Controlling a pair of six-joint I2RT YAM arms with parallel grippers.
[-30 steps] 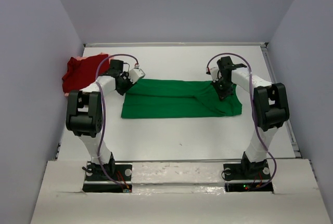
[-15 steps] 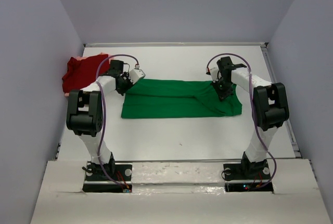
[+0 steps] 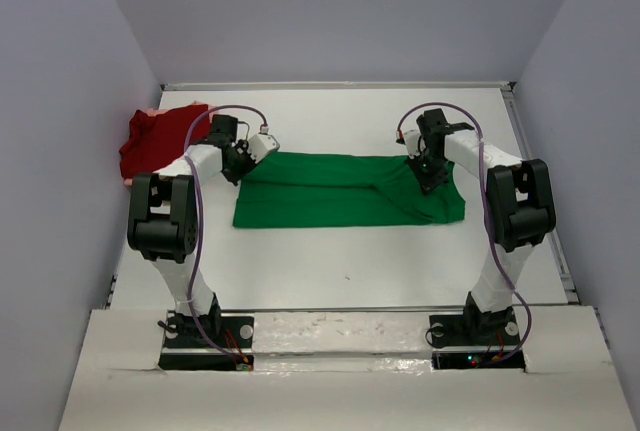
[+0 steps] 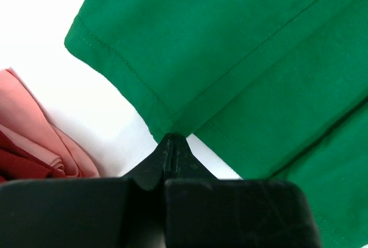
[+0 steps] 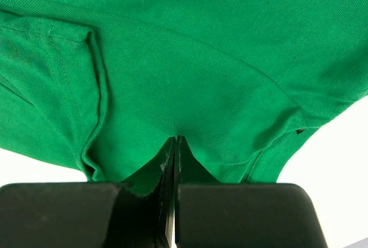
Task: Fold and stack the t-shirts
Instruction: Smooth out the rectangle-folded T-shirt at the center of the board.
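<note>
The bright green t-shirt (image 3: pixel 345 189) lies folded into a long band across the middle of the table. My left gripper (image 3: pixel 240 165) is shut on its left edge; the left wrist view shows the jaws closed on the hem of the green cloth (image 4: pixel 230 58). My right gripper (image 3: pixel 428 173) is shut on the green cloth near its right end (image 5: pixel 190 69), the fabric puckered at the tips. The dark red t-shirt (image 3: pixel 150 141) lies bunched at the far left with the pale pink t-shirt (image 3: pixel 152 113) under it; both show in the left wrist view, red (image 4: pixel 17 156) and pink (image 4: pixel 40 133).
Grey walls enclose the white table (image 3: pixel 340 261) on three sides. The red and pink pile sits against the left wall, close to my left arm. A raised lip runs along the near edge by the arm bases.
</note>
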